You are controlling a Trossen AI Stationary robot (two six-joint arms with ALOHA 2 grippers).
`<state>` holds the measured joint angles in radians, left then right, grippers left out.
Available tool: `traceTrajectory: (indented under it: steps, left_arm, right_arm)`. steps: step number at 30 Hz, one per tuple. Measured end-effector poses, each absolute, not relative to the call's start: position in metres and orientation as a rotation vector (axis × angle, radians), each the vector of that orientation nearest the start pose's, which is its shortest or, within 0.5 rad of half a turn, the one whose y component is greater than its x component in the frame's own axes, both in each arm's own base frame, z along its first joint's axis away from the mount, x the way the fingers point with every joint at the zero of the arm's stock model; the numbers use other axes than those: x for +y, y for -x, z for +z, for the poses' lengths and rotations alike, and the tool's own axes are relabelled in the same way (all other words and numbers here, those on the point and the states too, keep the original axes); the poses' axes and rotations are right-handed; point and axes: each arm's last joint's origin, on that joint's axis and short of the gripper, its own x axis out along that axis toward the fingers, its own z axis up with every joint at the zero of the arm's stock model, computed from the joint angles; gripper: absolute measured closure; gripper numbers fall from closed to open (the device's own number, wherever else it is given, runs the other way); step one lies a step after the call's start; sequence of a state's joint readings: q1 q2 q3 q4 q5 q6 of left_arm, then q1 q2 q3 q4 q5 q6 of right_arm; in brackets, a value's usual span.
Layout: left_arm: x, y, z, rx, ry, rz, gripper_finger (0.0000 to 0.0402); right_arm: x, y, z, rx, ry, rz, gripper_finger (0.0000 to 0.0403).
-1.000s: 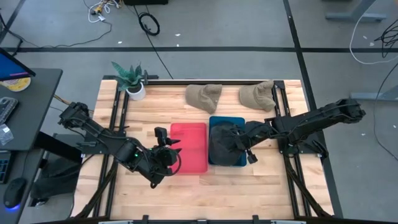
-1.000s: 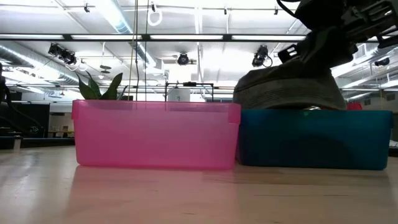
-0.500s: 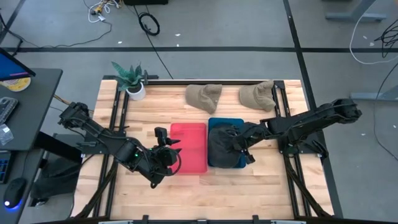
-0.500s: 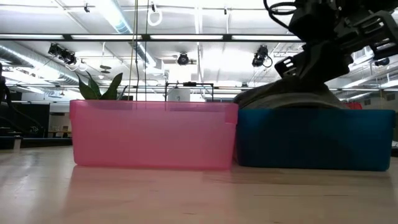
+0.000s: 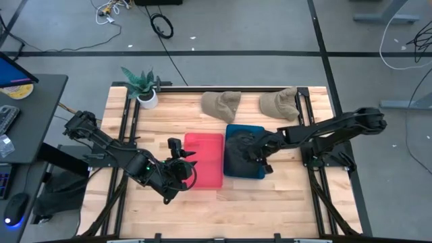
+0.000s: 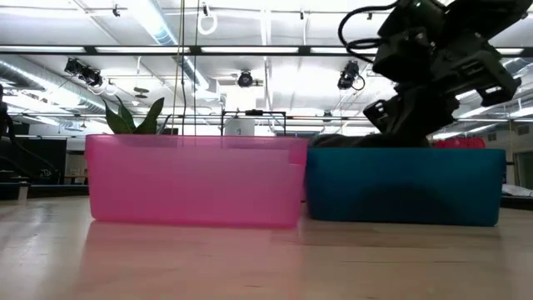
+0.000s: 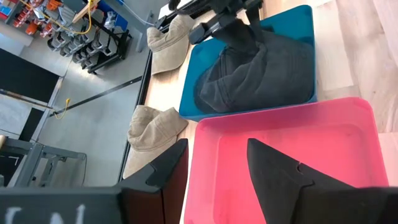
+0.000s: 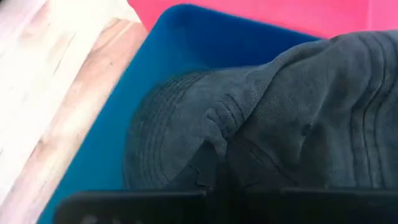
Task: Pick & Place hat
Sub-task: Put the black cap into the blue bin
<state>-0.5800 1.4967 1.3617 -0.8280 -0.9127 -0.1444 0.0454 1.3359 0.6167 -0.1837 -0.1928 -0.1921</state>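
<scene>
On the left, the left gripper (image 5: 181, 164) waits just beside the pink bin (image 5: 205, 160), and its two fingers stand apart with nothing between them. It has not moved at all. The pink bin looks bare inside.

Next comes the blue bin (image 5: 257, 131), touching the pink one. A moment ago the dark hat (image 5: 241, 154) poked up high over the blue wall. Now it has sunk down, and from table level only a thin bit peeks over the rim. So the hat is in the blue bin, and I think the placing is almost done.

The right gripper (image 5: 258, 154) has come down with it, and its fingers are pinched tight on the hat's cloth. It seems to me that it only has to let go and lift away.

The hat lies crumpled. Its long way runs from the front of the bin to the back, and I cannot tell for sure which way its brim points.

Two tan hats (image 5: 221, 104) lie at the back of the table (image 5: 175, 108), close behind the bins.
</scene>
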Motion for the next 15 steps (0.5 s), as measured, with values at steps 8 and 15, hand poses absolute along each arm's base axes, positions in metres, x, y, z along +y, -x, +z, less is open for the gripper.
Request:
traceTrajectory:
  steps: [8, 15]
  left_arm:
    - [-0.145, -0.264, 0.323, 0.681, -0.519, 0.354, 0.0232]
    - [-0.145, -0.264, 0.323, 0.681, -0.519, 0.354, 0.0232]
  right_arm:
    - [0.009, -0.247, 0.154, 0.938, 0.024, 0.315, 0.0398]
    - [0.005, -0.246, 0.153, 0.954, -0.073, 0.272, 0.0398]
